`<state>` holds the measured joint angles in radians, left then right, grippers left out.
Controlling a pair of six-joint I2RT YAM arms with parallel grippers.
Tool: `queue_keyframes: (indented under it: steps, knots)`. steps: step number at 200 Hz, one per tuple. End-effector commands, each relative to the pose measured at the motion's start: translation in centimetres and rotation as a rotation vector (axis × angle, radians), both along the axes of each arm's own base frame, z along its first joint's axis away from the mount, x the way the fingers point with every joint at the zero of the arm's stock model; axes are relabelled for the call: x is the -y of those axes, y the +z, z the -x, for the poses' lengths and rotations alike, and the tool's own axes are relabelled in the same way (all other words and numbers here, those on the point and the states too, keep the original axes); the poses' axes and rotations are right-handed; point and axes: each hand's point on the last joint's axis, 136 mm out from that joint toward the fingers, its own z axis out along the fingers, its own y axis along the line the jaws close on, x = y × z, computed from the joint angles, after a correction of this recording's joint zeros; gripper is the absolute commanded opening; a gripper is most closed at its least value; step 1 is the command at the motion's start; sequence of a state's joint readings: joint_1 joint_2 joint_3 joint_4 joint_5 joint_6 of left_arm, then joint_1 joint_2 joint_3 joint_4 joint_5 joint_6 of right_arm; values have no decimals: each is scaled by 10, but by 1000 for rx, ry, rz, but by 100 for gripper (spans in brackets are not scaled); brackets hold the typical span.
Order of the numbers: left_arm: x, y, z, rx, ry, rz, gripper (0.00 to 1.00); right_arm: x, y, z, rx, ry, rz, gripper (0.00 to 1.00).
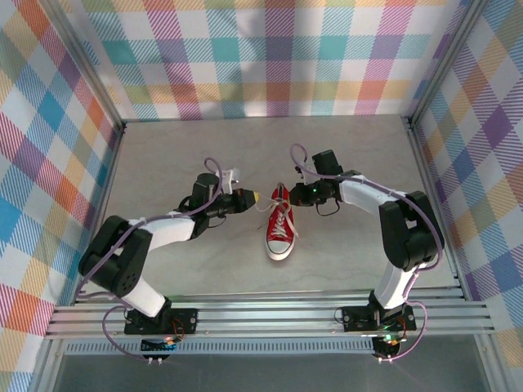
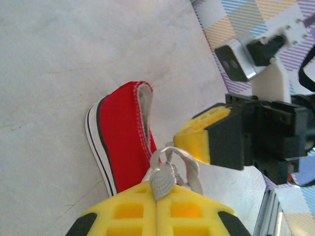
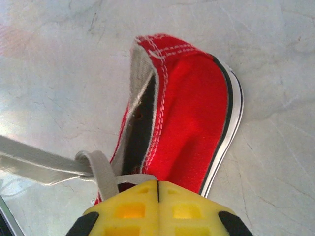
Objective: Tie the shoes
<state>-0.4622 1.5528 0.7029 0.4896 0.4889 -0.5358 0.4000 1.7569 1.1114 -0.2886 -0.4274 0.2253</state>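
The red shoe (image 1: 279,233) lies on the table between my two arms, its white toe cap toward the near edge and its heel toward the back. In the left wrist view its red side (image 2: 123,132) is on the left. My left gripper (image 2: 157,191) is shut on a loop of white lace (image 2: 162,179), just left of the heel (image 1: 258,197). My right gripper (image 3: 158,183) is shut on a white lace strand (image 3: 133,178) by the shoe's opening (image 3: 142,118). Another stretch of lace (image 3: 34,164) runs off to the left. The two grippers nearly face each other across the heel, the right gripper (image 1: 295,194) on its right.
The grey tabletop (image 1: 196,147) is walled by checked panels (image 1: 270,57) on three sides. A metal rail (image 1: 270,314) carrying both arm bases runs along the near edge. My right gripper's yellow finger (image 2: 202,132) and black body sit close to the left one.
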Motion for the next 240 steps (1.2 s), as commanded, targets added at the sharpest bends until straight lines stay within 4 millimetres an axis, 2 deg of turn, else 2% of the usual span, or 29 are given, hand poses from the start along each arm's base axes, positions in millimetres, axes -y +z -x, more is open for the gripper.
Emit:
queue_keyframes:
  steps: [1, 24, 56, 90, 122, 175, 214, 240]
  knots:
    - [-8, -7, 14, -5, -35, -135, 0, -8, 16, -7, 53, 36, -17, 0]
    - [-1, -1, 27, 19, -71, -199, 0, -12, 23, -12, 80, 48, -31, 0]
    - [22, 9, 48, 56, -135, -264, 0, -23, 35, -15, 137, 108, -23, 0]
    - [54, 23, 61, 102, -189, -272, 0, -41, 43, -14, 182, 193, -28, 0]
    - [90, 30, 72, 134, -249, -265, 0, -54, 42, -17, 175, 233, -39, 0]
    - [138, 5, 86, 103, -324, -272, 0, -63, 35, -28, 157, 273, -25, 0]
    - [158, -16, 91, 80, -350, -302, 0, -69, 34, -32, 150, 297, -35, 0]
    - [163, -27, 90, 61, -350, -317, 0, -70, 35, -34, 143, 299, -40, 0]
